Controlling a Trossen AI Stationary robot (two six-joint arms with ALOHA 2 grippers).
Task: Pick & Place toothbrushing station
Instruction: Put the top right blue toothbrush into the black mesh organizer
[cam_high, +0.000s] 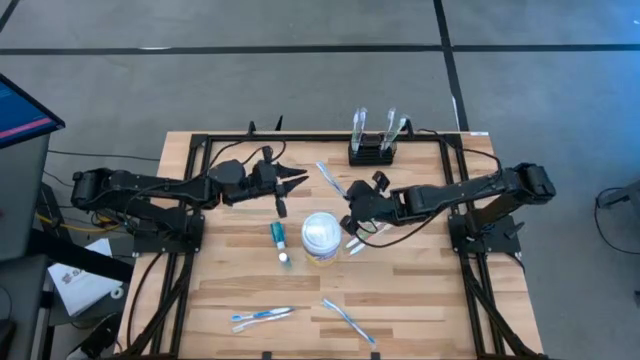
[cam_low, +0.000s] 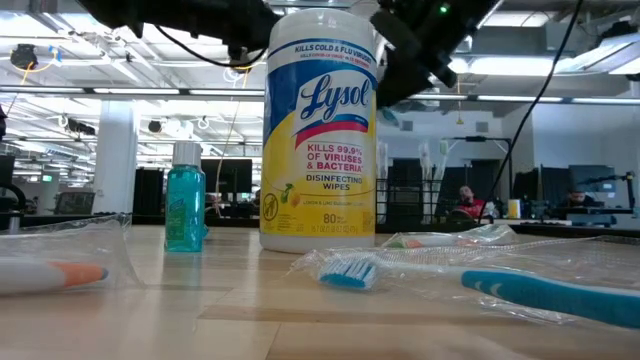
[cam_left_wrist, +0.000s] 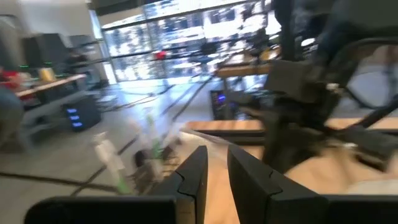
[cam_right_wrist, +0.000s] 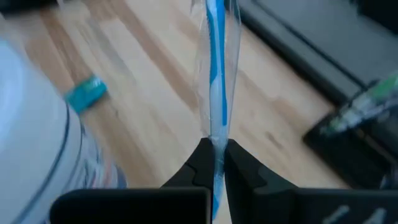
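Observation:
The toothbrushing station (cam_high: 372, 152), a small black rack with wrapped toothbrushes standing in it, sits at the table's far edge; it also shows in the right wrist view (cam_right_wrist: 357, 127). My right gripper (cam_high: 352, 201) hangs over the table's middle, just right of the white wipes tub (cam_high: 321, 237), shut on a blue toothbrush in a clear wrapper (cam_high: 329, 178). My left gripper (cam_high: 297, 182) hovers left of that toothbrush, pointing level toward the right. Its fingers (cam_left_wrist: 219, 177) stand a little apart with nothing between them. My right gripper pinches the wrapped blue toothbrush between its two fingers on the handle (cam_right_wrist: 215, 138), near one end. The fingers slant down from the table's right side. The brush runs on beyond the fingertips toward the far left, in line with them, lifted clear of the table.
A teal bottle (cam_high: 279, 238) stands left of the tub (cam_low: 320, 130). Two other wrapped toothbrushes lie right of the tub, and three more (cam_high: 262, 317) (cam_high: 348, 318) lie near the front edge. A black frame (cam_high: 205, 140) runs round the table's far and side edges.

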